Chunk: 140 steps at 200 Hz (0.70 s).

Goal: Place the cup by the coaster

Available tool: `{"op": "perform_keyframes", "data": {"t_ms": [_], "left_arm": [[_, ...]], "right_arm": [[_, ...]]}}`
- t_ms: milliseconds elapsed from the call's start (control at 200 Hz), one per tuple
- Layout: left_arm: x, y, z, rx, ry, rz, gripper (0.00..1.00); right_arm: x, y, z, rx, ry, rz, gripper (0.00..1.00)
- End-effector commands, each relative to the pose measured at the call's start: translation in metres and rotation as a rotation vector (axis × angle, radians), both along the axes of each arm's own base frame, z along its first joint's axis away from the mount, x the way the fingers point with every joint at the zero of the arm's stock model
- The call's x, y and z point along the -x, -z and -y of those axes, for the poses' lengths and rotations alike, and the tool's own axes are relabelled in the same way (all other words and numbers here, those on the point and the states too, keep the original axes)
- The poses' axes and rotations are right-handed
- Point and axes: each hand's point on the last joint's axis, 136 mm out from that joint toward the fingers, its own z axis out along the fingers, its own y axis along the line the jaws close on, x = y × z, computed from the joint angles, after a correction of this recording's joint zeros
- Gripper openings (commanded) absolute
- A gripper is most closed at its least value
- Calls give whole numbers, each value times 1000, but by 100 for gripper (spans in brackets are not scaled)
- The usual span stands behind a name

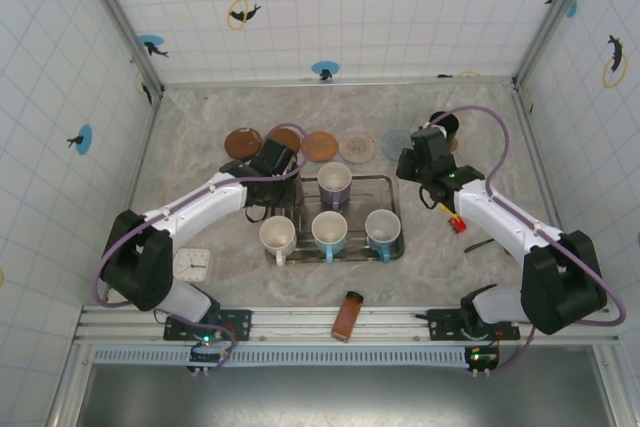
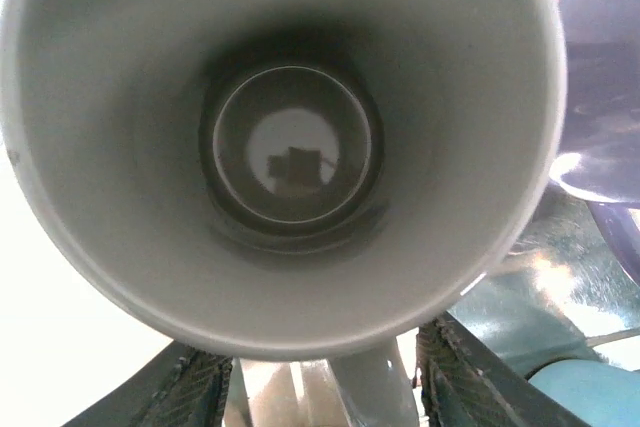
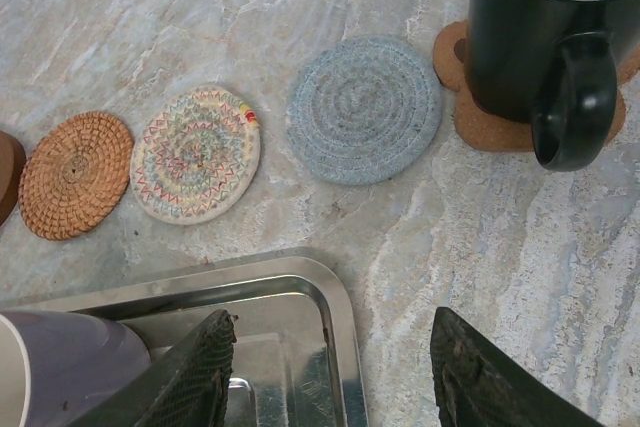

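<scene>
Grey cup (image 2: 290, 147): glazed, round, smooth inside; sits in the far left corner of the steel tray (image 3: 300, 287), beside a purple mug (image 3: 60, 367).
Left gripper (image 2: 320, 387): ribbed black fingers spread either side of the handle (image 2: 368, 392), not clamped.
Right gripper (image 3: 330, 377): released, empty, over the tray's far right corner.
Coasters: woven rattan disc (image 3: 75, 175), braided multicolour disc (image 3: 195, 154), coiled blue-grey disc (image 3: 365, 110); lined along the marbled tabletop's (image 3: 480, 247) far edge.
Black mug (image 3: 530, 37): glossy, upright on a lobed cork coaster (image 3: 500, 125).

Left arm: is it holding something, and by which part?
Nothing firmly gripped yet, it seems: its jaws straddle the handle of a grey cup, with a gap on one side.
</scene>
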Motion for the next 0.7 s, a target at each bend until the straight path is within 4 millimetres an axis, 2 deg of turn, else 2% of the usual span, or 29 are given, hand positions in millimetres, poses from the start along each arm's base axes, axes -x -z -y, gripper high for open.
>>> {"op": "perform_keyframes", "data": {"t_ms": [0,185,481,696], "left_arm": [[-5,1,1,-18,11,19,47],[-7,5,1,-25,-3,21,37],[-9,14,3,-28,-9,4,27],[-10,9,2,-24,-20,17,9]], "right_arm": [[-1,7,1,11,7,0,54],[-2,10,-1,12,5,-8,55],[-1,13,-1,11,5,-16,55],[-1,13,-1,11,7,-17,55]]}}
